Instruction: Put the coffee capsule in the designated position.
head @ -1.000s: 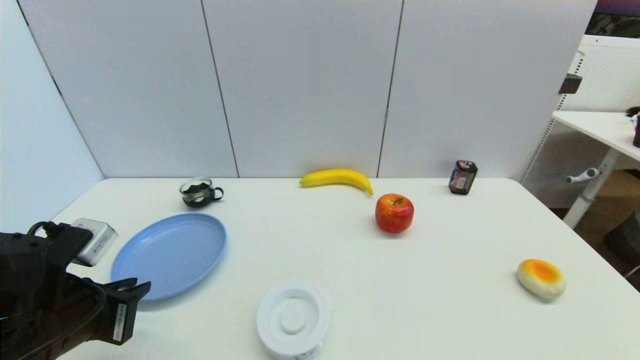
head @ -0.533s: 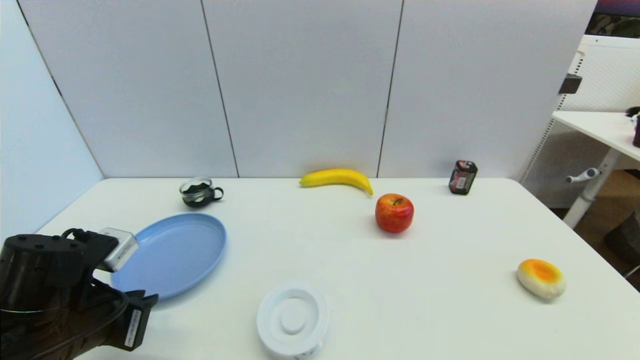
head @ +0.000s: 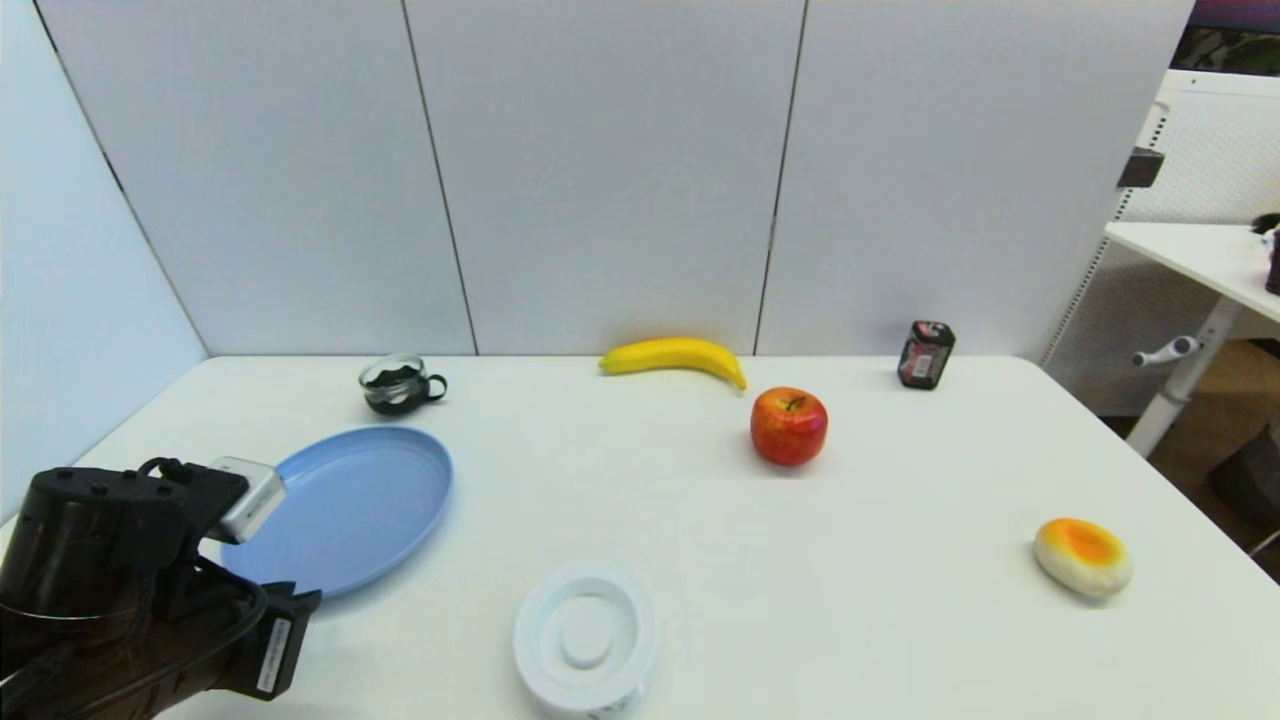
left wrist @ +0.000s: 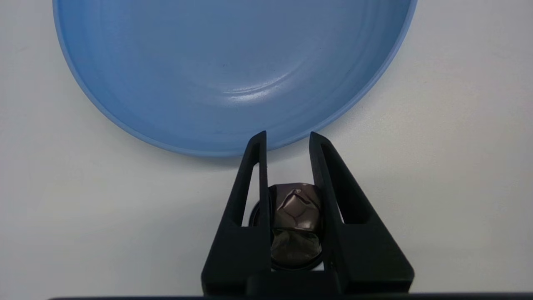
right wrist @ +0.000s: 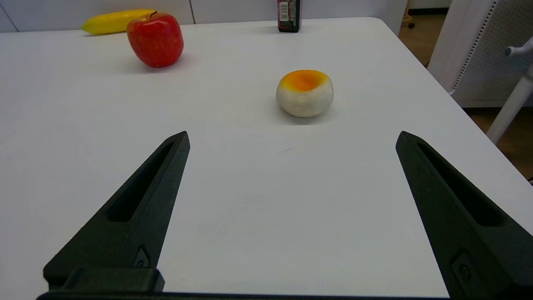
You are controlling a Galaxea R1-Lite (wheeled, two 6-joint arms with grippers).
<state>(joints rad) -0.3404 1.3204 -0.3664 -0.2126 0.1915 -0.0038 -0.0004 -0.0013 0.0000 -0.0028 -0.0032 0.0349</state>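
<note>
The head camera is looking forward and down from high up, taking in the whole white surface (head: 700, 560) with wall panels filling the upper half of the frame and the left arm sitting in the lower left corner. The left wrist camera is pointing almost straight down, very near, with the blue plate (left wrist: 233, 66) filling the top of its frame; the same plate (head: 345, 505) is showing at the left in the head view. The right wrist camera is looking low across the surface, sharing the apple (right wrist: 155, 38), banana (right wrist: 112, 21) and bun (right wrist: 305, 92) with the head view.
</note>
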